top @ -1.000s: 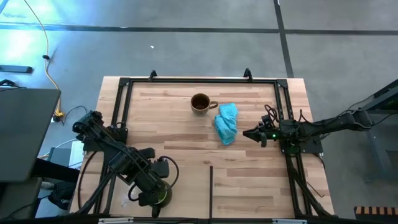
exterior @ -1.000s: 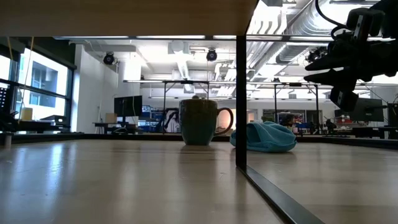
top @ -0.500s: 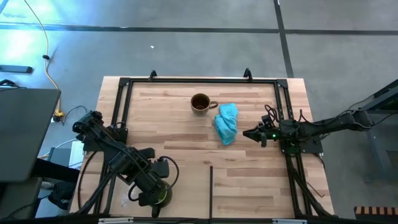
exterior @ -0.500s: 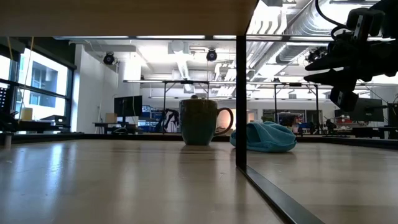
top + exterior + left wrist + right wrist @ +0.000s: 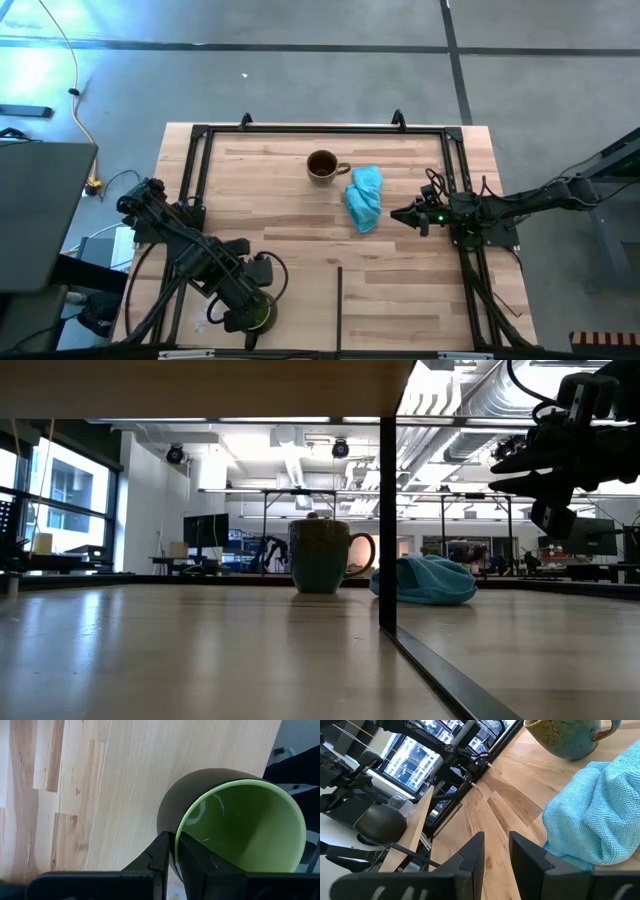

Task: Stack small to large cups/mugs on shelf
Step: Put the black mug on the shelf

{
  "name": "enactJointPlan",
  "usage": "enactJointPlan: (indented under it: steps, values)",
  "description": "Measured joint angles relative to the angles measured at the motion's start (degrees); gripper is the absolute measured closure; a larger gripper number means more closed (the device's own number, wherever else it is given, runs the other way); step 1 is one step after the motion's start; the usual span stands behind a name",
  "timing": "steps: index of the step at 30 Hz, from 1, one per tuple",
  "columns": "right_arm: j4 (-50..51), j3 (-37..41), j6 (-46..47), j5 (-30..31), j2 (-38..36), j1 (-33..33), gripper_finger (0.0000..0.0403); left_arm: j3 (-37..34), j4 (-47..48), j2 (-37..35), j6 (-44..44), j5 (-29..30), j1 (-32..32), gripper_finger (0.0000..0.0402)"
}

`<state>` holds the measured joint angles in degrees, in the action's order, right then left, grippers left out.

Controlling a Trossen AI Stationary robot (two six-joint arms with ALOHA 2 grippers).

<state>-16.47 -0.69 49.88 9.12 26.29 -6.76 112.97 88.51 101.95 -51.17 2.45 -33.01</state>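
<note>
High view: the left gripper (image 5: 252, 318) sits at the table's near left edge, over the green mug (image 5: 262, 316), and its jaws are pinched nearly together on the mug's rim, one finger inside and one outside, as the left wrist view shows. In that wrist view the green mug (image 5: 235, 827) has a dark outer wall and a bright lime inside; a faint clear outline shows against the inner wall, but whether that is the clear cup I cannot tell. The mug stands on the pale wooden shelf (image 5: 280, 205). The brown mug (image 5: 322, 165) stands upright toward the far side of the table, handle pointing right, with nothing visible inside from above; in the low view it reads as a teal-bodied mug (image 5: 319, 556) with a brown rim. Just to its right lies the blue cloth (image 5: 364, 197), crumpled, close to the mug's handle but whether touching it I cannot tell. The right gripper (image 5: 394, 214) hovers above the table just right of the cloth, pointing at it, well apart from the left gripper; its jaws stand a little apart and hold nothing, as the right wrist view shows past its fingers (image 5: 469, 856). No brand, label or readable writing shows on either mug, the cloth or the shelf.
</note>
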Motion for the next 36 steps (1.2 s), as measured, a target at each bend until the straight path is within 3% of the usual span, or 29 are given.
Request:
enactJointPlan:
  steps: [16, 27, 36]
  values:
    - [0.59, 0.02, -0.01, -0.02, -0.01, 0.00, 0.0322, 0.00, 0.03, 0.00, -1.81, -0.03, 0.00, 0.0374]
    - [0.59, 0.01, -0.01, -0.03, 0.00, -0.01, 0.0322, -0.07, 0.96, 0.15, -2.60, -0.02, 0.00, 0.0302]
    - [0.59, 0.00, -0.03, -0.03, -0.01, 0.00, 0.0322, -0.04, 1.44, 0.15, -1.88, 0.42, 0.00, 0.0306]
